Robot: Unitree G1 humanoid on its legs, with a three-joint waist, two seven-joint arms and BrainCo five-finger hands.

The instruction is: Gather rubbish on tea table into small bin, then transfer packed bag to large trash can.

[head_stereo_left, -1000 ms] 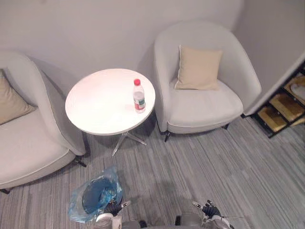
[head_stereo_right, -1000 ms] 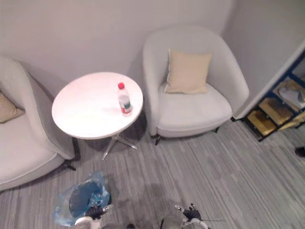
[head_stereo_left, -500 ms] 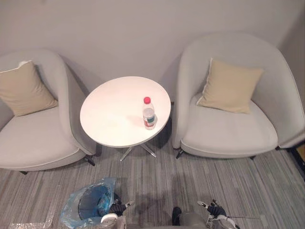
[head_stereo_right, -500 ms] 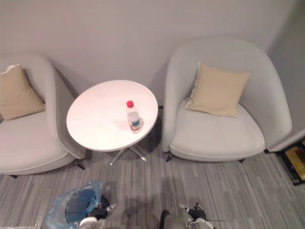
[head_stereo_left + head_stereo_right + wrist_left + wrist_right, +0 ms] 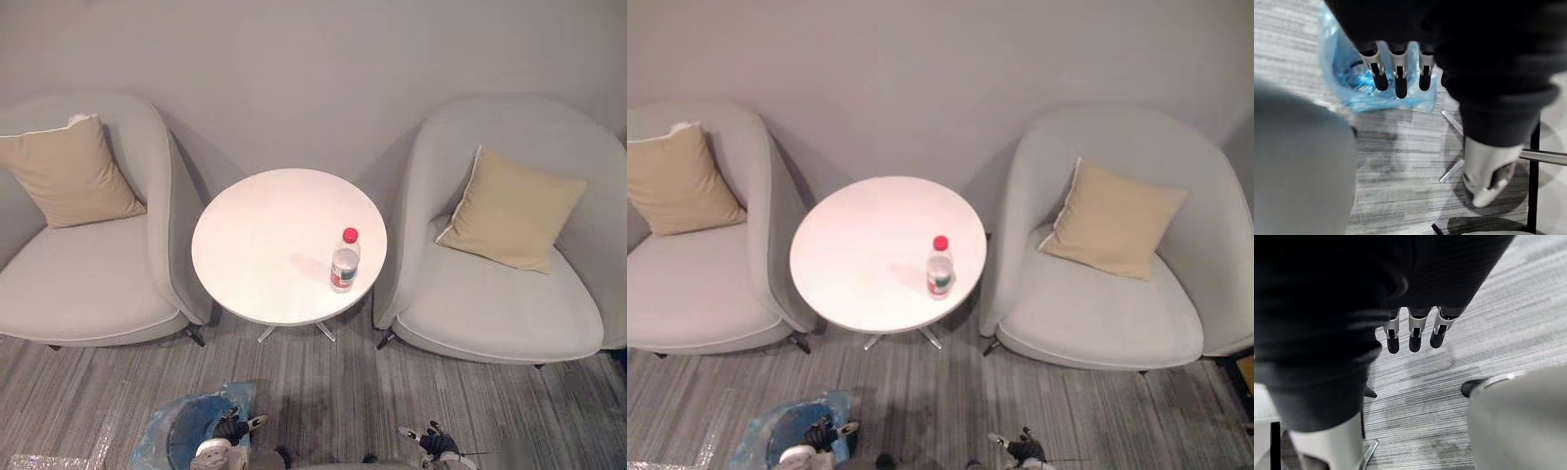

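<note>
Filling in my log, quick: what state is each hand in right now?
Left hand: open, holding nothing.
Right hand: open, holding nothing.

Two armchairs [image 5: 88,279] [image 5: 495,313], two cushions [image 5: 71,176] [image 5: 511,211], one table [image 5: 265,245], one bottle [image 5: 344,262], one bin [image 5: 174,433]

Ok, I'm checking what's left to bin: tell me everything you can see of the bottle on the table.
The bottle is small and clear, plastic by its look, with a red cap on and a label band round its lower half. It stands upright on the round white table, close to its rim beside the right armchair. Only the table touches it.
</note>
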